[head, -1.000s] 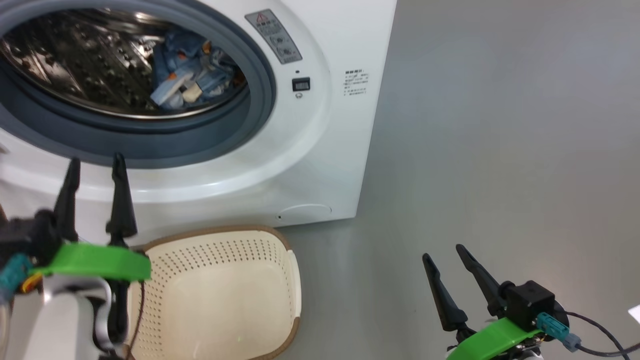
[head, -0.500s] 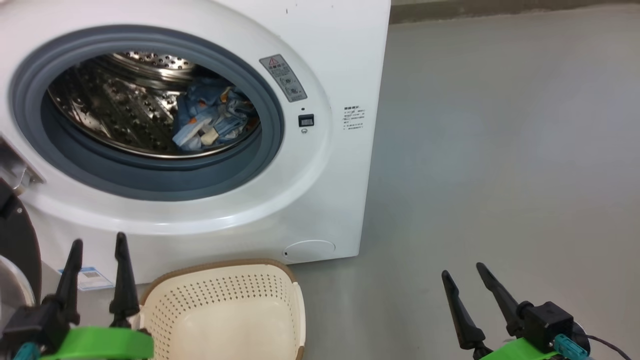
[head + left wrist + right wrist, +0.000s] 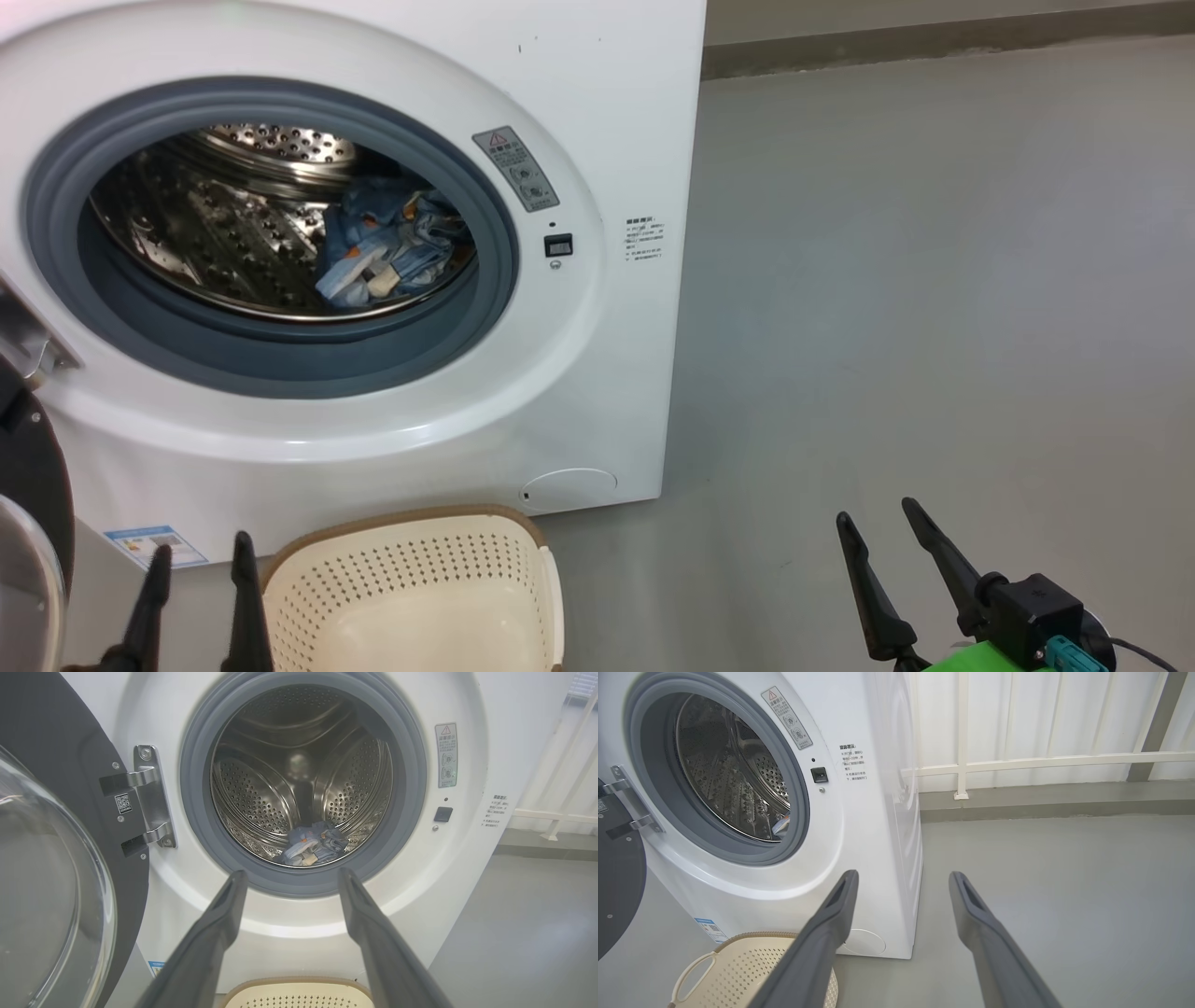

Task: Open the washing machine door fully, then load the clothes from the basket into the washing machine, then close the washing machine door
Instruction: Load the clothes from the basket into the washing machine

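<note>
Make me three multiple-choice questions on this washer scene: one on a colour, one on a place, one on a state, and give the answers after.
1. What colour is the rim of the basket?
A brown
B blue
C black

2. Where do the clothes lie?
A in the basket
B in the drum
C on the floor

3. How does the door stand?
A shut
B ajar by a crack
C swung wide open

Answers:
1 A, a brown band tops the cream walls.
2 B, the blue bundle rests low in the steel drum.
3 C, the door stands aside on its hinge, leaving the opening uncovered.
</note>
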You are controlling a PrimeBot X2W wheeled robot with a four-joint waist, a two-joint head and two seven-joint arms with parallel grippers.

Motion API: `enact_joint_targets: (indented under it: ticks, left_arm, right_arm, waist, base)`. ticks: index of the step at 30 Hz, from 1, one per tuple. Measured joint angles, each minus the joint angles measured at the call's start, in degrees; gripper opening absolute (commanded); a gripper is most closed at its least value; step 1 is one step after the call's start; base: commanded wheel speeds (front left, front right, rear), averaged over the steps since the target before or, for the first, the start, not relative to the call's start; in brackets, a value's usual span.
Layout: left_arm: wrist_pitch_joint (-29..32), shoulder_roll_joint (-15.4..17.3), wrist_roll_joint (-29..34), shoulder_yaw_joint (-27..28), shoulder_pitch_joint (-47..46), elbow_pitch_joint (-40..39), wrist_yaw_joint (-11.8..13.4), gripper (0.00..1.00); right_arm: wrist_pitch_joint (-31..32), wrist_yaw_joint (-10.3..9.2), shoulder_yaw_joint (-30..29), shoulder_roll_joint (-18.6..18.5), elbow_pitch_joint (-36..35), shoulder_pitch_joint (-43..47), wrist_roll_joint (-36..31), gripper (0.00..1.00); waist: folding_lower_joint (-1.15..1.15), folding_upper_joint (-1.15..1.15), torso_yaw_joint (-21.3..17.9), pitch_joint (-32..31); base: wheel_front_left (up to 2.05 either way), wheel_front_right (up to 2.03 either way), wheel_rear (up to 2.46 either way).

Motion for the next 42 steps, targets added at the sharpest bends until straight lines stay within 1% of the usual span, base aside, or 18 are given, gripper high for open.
enact_joint_targets:
  ticks: [9, 13, 18, 42]
  left_arm:
    - [0.0, 0.0, -0.4, -1.7, 2.4, 0.3, 1.5, 1.00]
    - [0.0, 0.0, -2.2, -2.2, 3.3, 0.8, 1.5, 1.00]
    - [0.0, 0.0, -2.1, -2.7, 3.6, 1.0, 1.9, 1.00]
    - [0.0, 0.0, -2.1, -3.4, 3.6, 0.0, 2.3, 1.00]
  right_arm:
    - [0.0, 0.00, -0.3, 0.0, -0.7, 0.0, 0.0, 1.00]
    - [0.0, 0.00, -0.4, 0.0, -0.9, 0.2, -0.6, 1.00]
    - [0.0, 0.00, -0.4, 0.0, -0.9, 0.5, -0.6, 1.00]
    - [0.0, 0.00, -0.2, 0.0, 0.0, 0.5, -0.6, 1.00]
  waist:
    - [0.00, 0.00, -0.6, -1.1]
    - [0.00, 0.00, -0.3, -1.2]
    - [0.00, 0.00, 0.1, -1.3]
    - [0.00, 0.00, 0.9, -1.4]
  base:
    - [0.00, 0.00, 0.00]
    - [0.00, 0.00, 0.00]
    - [0.00, 0.00, 0.00]
    - [0.00, 0.00, 0.00]
